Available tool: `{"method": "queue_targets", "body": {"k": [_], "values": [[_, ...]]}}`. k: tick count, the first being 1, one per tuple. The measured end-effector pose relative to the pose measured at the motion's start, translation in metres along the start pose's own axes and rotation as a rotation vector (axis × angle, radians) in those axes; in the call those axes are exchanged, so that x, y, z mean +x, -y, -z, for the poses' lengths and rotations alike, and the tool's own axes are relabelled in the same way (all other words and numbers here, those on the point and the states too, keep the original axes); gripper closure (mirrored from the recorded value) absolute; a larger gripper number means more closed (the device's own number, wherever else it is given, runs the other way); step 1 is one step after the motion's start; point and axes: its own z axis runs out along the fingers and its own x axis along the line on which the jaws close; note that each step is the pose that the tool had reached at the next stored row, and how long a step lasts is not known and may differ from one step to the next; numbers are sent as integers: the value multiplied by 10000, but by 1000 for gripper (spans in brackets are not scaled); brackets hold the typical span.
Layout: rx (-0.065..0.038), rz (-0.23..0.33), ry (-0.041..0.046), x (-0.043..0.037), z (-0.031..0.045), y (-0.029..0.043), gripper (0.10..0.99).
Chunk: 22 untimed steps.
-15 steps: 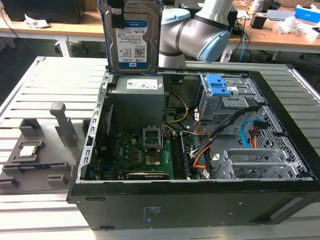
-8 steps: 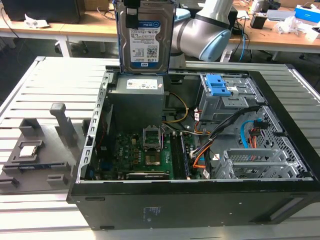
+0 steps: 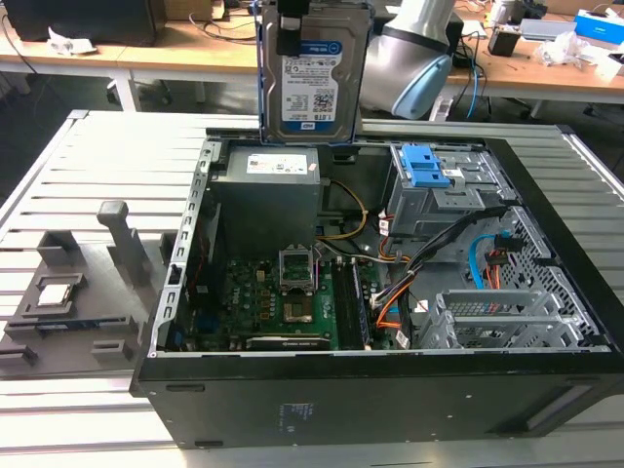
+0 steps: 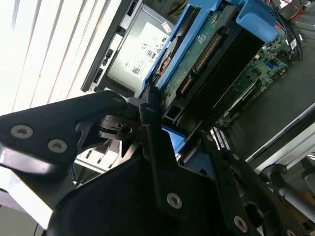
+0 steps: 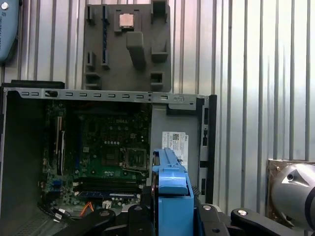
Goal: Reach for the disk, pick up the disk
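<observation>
The disk (image 3: 314, 88) stands upright on edge, its label facing the exterior view, at 12 o'clock of the open computer case (image 3: 546, 390) and above that case's far rim. Blue rails run down both of its sides. The tool (image 3: 292, 39) is clamped on the disk's upper end. In both wrist views its black fingers (image 5: 211, 219) press against the blue rail (image 5: 172, 191) from either side, and the second wrist view shows the drive's green circuit-board face (image 4: 206, 54).

In the exterior view, the grey power supply (image 3: 271, 195) sits inside the case at the disk's 6 o'clock, with the motherboard (image 3: 283, 302) further along the same line. A bare blue bracket (image 3: 429, 164) tops the drive cage at the disk's 4 o'clock. The arm's pale body (image 3: 414, 58) is at its 3 o'clock. At 9 o'clock of the case a grey fixture (image 3: 107, 292) lies on the slatted surface (image 3: 97, 156), holding a small square chip (image 3: 54, 290).
</observation>
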Motion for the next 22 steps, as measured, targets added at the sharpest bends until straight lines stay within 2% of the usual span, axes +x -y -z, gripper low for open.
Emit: {"method": "queue_targets", "body": {"k": [11,17,22], "values": [[0,1,0,-16,21,515,722],[0,0,1,-20,28,693,722],[0,-1,1,-23,32,813,722]]}}
